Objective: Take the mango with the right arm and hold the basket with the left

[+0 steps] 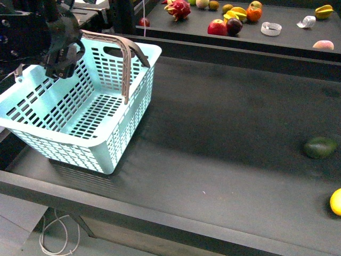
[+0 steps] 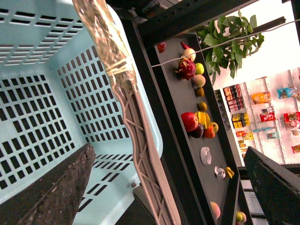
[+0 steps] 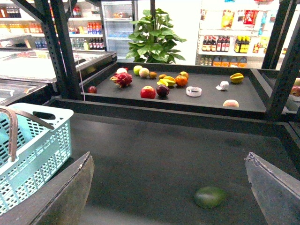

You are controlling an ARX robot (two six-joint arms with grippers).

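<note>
The right gripper [image 3: 168, 158] has its fingers [image 3: 65, 192] spread wide with nothing between them, and it does not appear in the front view. Ahead of these fingers, framed in the gap between them, the dark green fruit [image 3: 210, 197] lies on the worktop [image 3: 154, 154]; this is not the target. The mango [image 1: 336, 201] is absent from the right wrist view. The front view shows it at the far right edge of the worktop, towards the front rim, nearer the robot than the dark green fruit and apart from it. Only part of the mango shows there, so its long axis cannot be read. Judgement: the right arm is the nearer arm, and its approach needs to aim at the robot's side of the green fruit, slightly further right, not at the fruit now framed. The left gripper [image 2: 168, 151] is likewise spread. Its fingers [image 2: 61, 187] stand either side of a grey-brown handle [image 2: 136, 136] without clamping it, over the far left corner of the basket [image 1: 136, 114]. The basket is empty and stands at the left of the worktop, well apart from the mango. A back shelf [image 1: 287, 40] carries assorted fruit.
</note>
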